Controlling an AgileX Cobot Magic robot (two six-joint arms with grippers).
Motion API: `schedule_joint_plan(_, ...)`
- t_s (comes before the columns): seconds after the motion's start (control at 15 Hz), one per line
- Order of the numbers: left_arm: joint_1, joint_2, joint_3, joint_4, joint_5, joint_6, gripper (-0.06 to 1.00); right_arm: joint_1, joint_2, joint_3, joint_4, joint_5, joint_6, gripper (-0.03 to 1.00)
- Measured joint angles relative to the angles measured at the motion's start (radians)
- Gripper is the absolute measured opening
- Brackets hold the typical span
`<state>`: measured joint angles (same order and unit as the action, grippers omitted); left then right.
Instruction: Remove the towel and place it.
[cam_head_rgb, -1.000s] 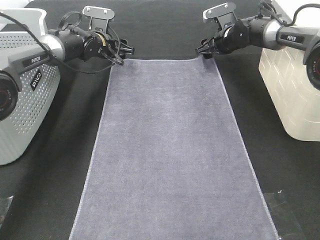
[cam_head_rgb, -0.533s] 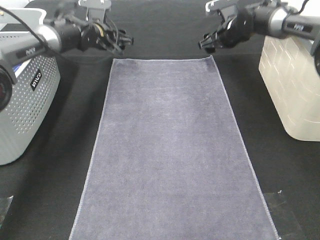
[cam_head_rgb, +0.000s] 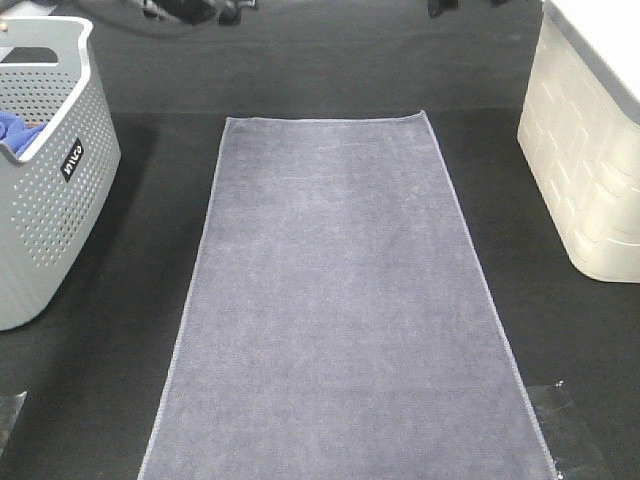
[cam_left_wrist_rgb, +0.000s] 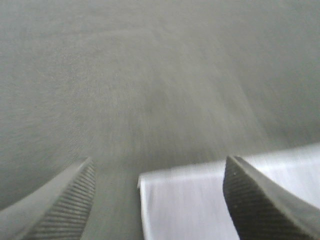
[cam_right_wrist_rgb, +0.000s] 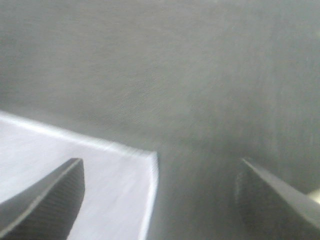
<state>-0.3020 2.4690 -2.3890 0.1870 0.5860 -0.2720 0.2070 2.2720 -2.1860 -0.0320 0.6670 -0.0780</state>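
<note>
The towel (cam_head_rgb: 340, 310) lies flat on the black table (cam_head_rgb: 150, 300), between a grey basket (cam_head_rgb: 50, 170) and a white bin (cam_head_rgb: 590, 170). We see the left gripper (cam_left_wrist_rgb: 157, 200) and right gripper (cam_right_wrist_rgb: 160, 195) spread wide, empty; catching a corner could rumple it.

The towel (cam_head_rgb: 340, 300) is laid flat down the middle of the desk (cam_head_rgb: 150, 250), so nothing tall is met there. The left side is blocked by a grey basket (cam_head_rgb: 50, 190). The right side is blocked by a white bin (cam_head_rgb: 585, 180). Dark open strips are left between them.
</note>
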Motion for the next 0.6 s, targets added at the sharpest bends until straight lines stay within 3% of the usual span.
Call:
schedule_joint_plan(0.13,-0.022,-0.076,0.000,-0.004,0.167,0.074,0.69,0.000,-0.074,0.000,0.051,0.110,0.000,0.77)
schedule_joint_plan(0.27,-0.025,-0.139,0.000,-0.007,0.343,0.099,0.69,0.000,-0.144,0.000,0.087,0.227,0.000,0.77)
schedule_joint_plan(0.33,-0.025,-0.173,0.000,-0.005,0.443,0.108,0.69,0.000,-0.196,0.000,0.096,0.334,0.000,0.77)
schedule_joint_plan(0.4,-0.025,-0.203,0.000,-0.003,0.529,0.115,0.69,0.000,-0.209,0.000,0.098,0.367,0.000,0.77)
schedule_joint_plan(0.53,-0.025,-0.257,0.002,-0.007,0.619,0.145,0.69,0.000,-0.252,0.000,0.099,0.518,0.000,0.77)
schedule_joint_plan(0.6,-0.025,-0.288,0.020,-0.019,0.622,0.154,0.69,0.000,-0.265,0.001,0.099,0.539,0.000,0.77)
